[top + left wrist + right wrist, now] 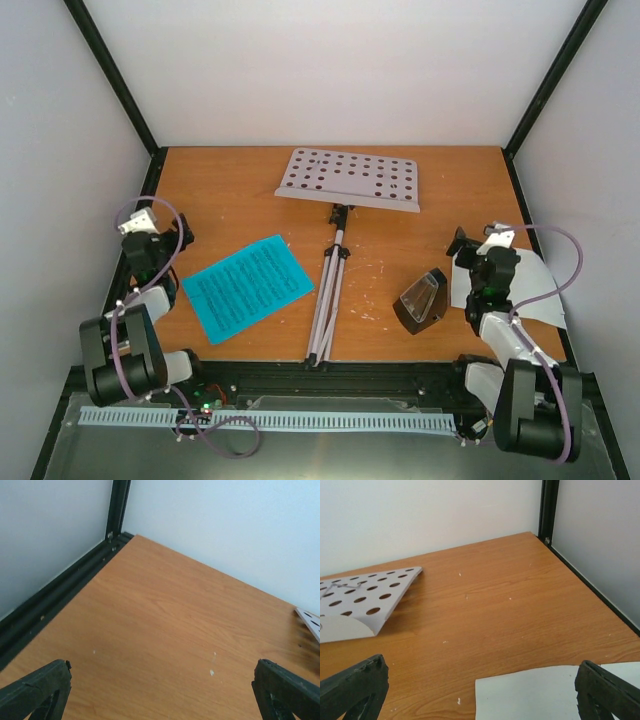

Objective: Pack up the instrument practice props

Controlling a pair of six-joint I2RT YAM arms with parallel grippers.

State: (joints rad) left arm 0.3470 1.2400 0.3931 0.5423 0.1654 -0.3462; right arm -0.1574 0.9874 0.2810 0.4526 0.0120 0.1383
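Left end effector (160,686) and right end effector (481,681) gape empty; only overhead shows the metronome (421,298).

A wooden table (230,195) with small white specks is seen. A blue music sheet (247,286) is laid flat on its left part. A silver music stand (333,270) is laid down the middle, its grey tray (350,180) at the far end. A black metronome (422,300) is set just right of it, and a white sheet (540,290) is laid by the right edge.

Folded music stand (350,180) lying flat, blue sheet (247,287) left, metronome (422,300) and white sheet (542,278) right
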